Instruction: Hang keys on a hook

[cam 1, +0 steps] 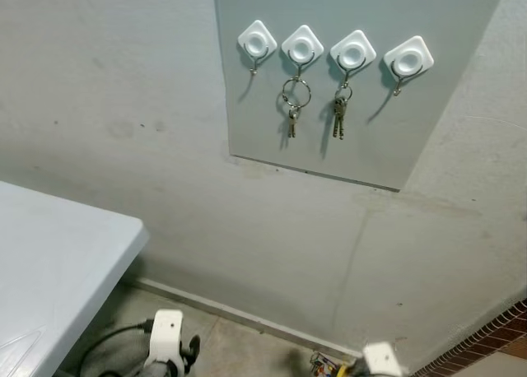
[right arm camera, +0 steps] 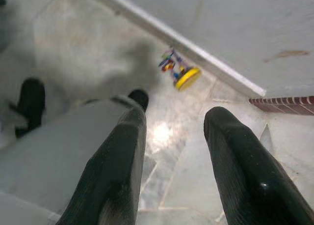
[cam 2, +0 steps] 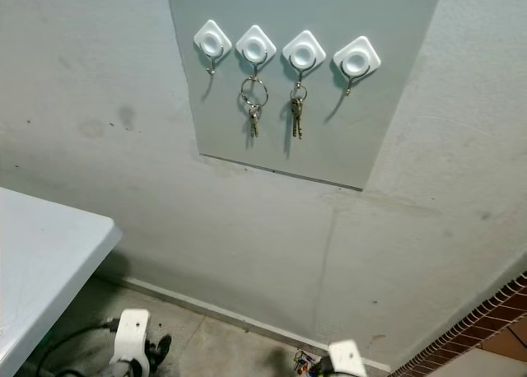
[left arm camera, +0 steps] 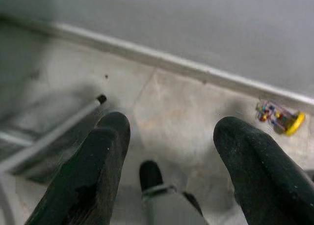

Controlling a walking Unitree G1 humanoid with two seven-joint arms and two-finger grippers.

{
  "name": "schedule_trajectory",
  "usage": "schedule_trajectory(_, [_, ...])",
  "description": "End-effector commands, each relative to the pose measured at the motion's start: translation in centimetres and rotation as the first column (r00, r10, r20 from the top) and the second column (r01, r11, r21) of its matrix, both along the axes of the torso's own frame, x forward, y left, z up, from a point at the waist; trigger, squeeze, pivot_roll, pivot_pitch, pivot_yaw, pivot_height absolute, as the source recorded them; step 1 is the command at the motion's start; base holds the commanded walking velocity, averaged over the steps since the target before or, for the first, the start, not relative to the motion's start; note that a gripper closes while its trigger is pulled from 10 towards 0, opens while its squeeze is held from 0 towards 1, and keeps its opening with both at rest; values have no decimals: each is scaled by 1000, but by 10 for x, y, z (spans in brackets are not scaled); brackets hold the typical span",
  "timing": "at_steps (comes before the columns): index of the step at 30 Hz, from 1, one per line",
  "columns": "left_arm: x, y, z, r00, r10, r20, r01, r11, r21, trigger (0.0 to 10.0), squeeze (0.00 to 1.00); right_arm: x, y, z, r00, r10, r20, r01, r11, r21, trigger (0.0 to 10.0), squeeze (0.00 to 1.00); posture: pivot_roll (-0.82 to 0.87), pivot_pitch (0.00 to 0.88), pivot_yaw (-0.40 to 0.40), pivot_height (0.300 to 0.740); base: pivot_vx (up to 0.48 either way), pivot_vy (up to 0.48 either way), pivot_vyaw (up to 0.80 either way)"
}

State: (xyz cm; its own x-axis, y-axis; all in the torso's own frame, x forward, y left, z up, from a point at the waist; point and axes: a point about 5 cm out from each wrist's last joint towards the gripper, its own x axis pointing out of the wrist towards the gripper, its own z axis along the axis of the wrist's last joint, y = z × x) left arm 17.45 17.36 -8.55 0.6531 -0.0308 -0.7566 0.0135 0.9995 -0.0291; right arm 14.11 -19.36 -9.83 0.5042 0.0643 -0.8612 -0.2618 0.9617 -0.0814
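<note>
Grey board (cam 1: 329,138) on the wall carries four white hooks in a row; the second hook (cam 1: 302,45) holds a ring with one key (cam 1: 294,105), the third hook (cam 1: 352,52) a small bunch of keys (cam 1: 338,116); the outer hooks, first hook (cam 1: 257,40) and fourth hook (cam 1: 408,58), hang bare; we stand facing them with both arms low, well below the board; our left gripper (left arm camera: 169,171) points at the floor with its fingers spread wide and nothing between them; our right gripper (right arm camera: 174,166) does the same, fingers apart and empty, above pale floor tiles (right arm camera: 88,53); a small yellow and coloured object (right arm camera: 179,71) lies on the floor by the skirting, too blurred to name; a white table (cam 1: 49,262) stands to our left; we judge the hanging done, or a fresh set yet to be fetched; if more keys are wanted, the next move calls for finding them, since neither gripper holds any
</note>
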Motion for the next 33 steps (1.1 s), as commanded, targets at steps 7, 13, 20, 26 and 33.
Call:
schedule_trajectory(7, [-6, -9, -4, 999, -32, -29, 32, 999, -5, 10000, 0, 12, 16, 2, 999, 35, 7, -35, 999, 13, 10000, 0, -112, 0, -10, 740, 0, 0, 0])
schedule_trajectory(13, [-3, -13, -3, 999, -37, -24, 37, 999, -9, 10000, 0, 13, 15, 2, 999, 50, -5, -50, 999, 5, 10000, 0, -101, 0, -19, 740, 0, 0, 0])
schedule_trajectory(20, [-5, -13, -4, 999, -44, -27, 44, 999, -7, 10000, 0, 12, 12, 2, 999, 35, -13, -35, 999, 4, 10000, 0, -98, 0, -21, 740, 0, 0, 0])
schedule_trajectory(26, [-6, -12, -4, 998, -46, -30, 46, 999, -4, 10000, 0, 12, 12, 2, 999, 34, -17, -34, 999, 10, 10000, 0, -97, 0, -21, 740, 0, 0, 0])
schedule_trajectory(33, [-8, -8, -5, 998, -36, -49, 37, 999, 4, 10000, 0, 5, 9, -1, 998, 39, -44, -39, 999, -2, 10000, 0, -94, 0, -24, 740, 0, 0, 0])
